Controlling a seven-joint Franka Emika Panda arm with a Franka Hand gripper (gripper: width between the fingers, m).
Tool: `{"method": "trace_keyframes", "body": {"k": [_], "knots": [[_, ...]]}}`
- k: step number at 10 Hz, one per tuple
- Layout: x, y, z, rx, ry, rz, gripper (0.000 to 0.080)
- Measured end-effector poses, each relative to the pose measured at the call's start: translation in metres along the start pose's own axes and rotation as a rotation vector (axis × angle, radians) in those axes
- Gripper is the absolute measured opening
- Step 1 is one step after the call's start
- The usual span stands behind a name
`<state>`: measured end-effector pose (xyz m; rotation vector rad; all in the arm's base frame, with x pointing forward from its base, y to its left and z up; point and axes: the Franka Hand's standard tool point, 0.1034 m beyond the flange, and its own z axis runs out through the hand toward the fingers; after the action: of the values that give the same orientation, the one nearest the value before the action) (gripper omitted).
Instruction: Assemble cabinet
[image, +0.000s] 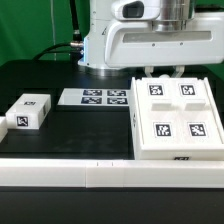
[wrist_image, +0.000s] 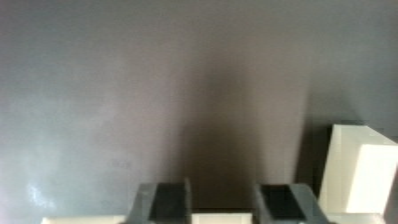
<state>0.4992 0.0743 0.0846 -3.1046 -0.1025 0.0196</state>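
The big white cabinet body (image: 180, 118) is tilted, its far edge raised off the black counter (image: 60, 140) at the exterior view's right, with four square tags on its upper face. A small white block (image: 28, 113), also tagged, sits well apart at the exterior view's left. The marker board (image: 95, 97) lies between them, farther back. The arm (image: 150, 35) hangs over the body's far edge. In the wrist view the jaws stand apart, gripping the cabinet body at its far edge, with dark counter showing between the two fingers (wrist_image: 164, 204). A white piece (wrist_image: 361, 165) stands near them; which part it is cannot be told.

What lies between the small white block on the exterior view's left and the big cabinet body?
Only the marker board, lying flat on the black table; the exterior view shows it.
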Motion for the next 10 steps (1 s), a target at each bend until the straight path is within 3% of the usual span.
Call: {"method": "trace_keyframes", "body": {"k": [2,4,7,10], "knots": [[-0.002,0.0,0.003,0.0,-0.006,0.0,0.0165],[-0.006,0.003,0.019,-0.004,-0.013,0.001,0.0162],[-0.002,0.004,0.002,-0.001,-0.023,-0.002,0.0156],[0.014,0.012,-0.018,0.004,-0.07,-0.005,0.0141]]}}
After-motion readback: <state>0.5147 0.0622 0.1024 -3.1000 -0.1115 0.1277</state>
